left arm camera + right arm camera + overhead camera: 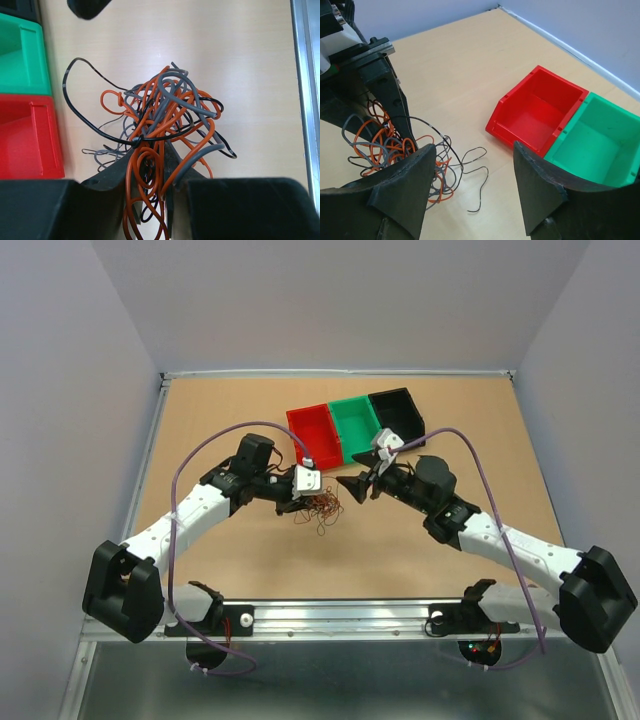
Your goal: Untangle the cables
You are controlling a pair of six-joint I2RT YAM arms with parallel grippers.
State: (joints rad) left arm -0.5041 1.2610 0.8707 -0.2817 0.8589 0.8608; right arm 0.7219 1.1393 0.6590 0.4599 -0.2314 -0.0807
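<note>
Left hand (298, 503) has the cables (320, 510): jaws pinched nearly closed on a bunch of orange strands at the near side of the clump. The rest of the tangle fans out ahead of its fingertips in the left wrist view, orange, grey and black loops mixed.

The clump sits about mid-bench (200, 420), but whether it's held clear of the surface or brushing it, can't tell. No real long axis, it's a ball, with a few loose ends trailing off toward the right arm's side.

Right hand (351, 488) is empty, jaws standing wide apart. It sits just beside the tangle and is clearly the free arm to work it. From its wrist camera the mass lies off to the left, outside its left finger (405, 175), not between the fingers. Only thin loose ends reach into the gap.

Likely next move: shift the right hand left toward the clump and take one strand well apart from the left hand's pinch.

In the way: the left hand's own fingers, right behind the clump. Red bin (315, 430), green bin (355, 422) and black bin (397, 412) stand in a row just beyond, all looking empty.
</note>
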